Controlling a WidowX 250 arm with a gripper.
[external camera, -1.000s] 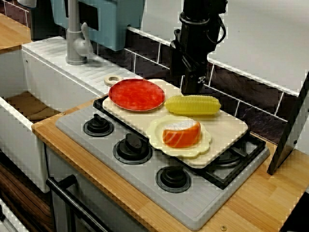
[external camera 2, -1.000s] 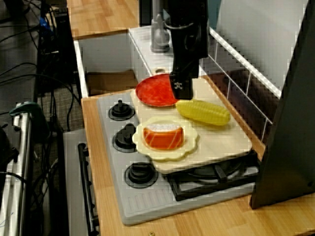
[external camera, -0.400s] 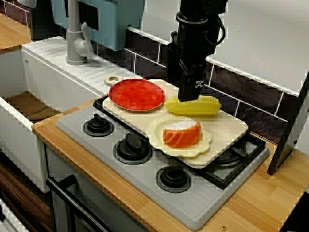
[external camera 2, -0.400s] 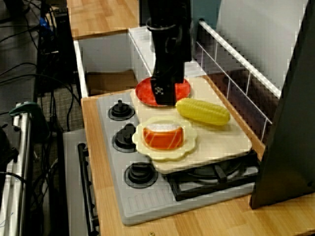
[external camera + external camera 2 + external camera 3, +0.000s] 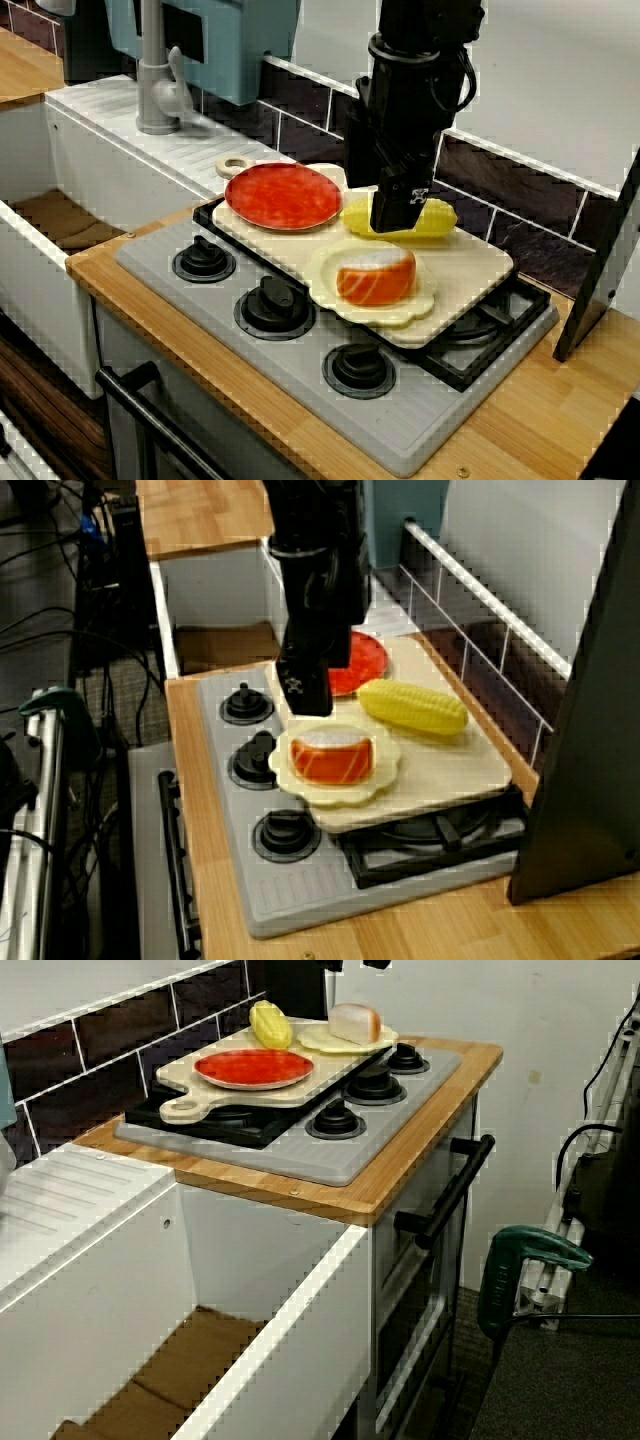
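I am watching the black arm (image 5: 412,110) come down over the stove (image 5: 300,372) from 12 o'clock. Its jaws hang low above the cutting board (image 5: 472,262). In the front view the tip covers the middle of the corn (image 5: 432,215). In the side view the same tip sits clear of the cob, which lies at 3 o'clock from it. There the tip is over the board's near edge, between the red plate (image 5: 283,195) and the scalloped plate (image 5: 322,272).

The two views place it differently, so I cannot tell whether the tip touches anything. From both angles the jaws read as one dark block. They are open, not closed, but I cannot tell how far. I see nothing carried beneath them. In the view from the sink end only a dark scrap of the arm shows at the top edge.

The corn lies on its side on the board, at 1 o'clock from the scalloped plate in the front view, toward the tiled wall. The salmon piece (image 5: 376,276) stands on the scalloped plate at 6 o'clock from the jaws. The red plate sits at 10 o'clock from that plate, near the board's handle (image 5: 236,164). The board rests across the burners at the back of the stove, with three black knobs (image 5: 274,303) in a row along the front. The stove is set into the wooden counter (image 5: 545,415), and the grey tap (image 5: 153,72) stands well apart at 10 o'clock.
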